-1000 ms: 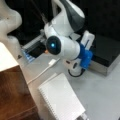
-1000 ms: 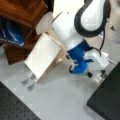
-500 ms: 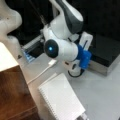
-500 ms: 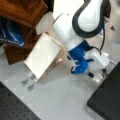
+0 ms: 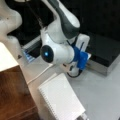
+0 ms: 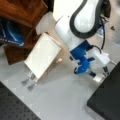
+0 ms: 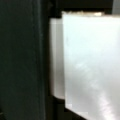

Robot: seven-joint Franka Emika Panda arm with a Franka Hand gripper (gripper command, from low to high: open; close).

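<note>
While the wooden shelf (image 6: 17,30) and the white spiral notebook (image 6: 42,55) lying beside it sit at a front view's left exactly as a second ago, the arm has barely shifted. Further right, the pincer (image 6: 100,75) hangs low over the grey table (image 6: 57,100), beside a black slab (image 6: 107,100); it is spread wide.

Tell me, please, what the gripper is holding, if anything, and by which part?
It cannot be told. The gripper hangs low beside the black box, apart from the white board; its fingertips are spread apart, and no hold shows.
</note>
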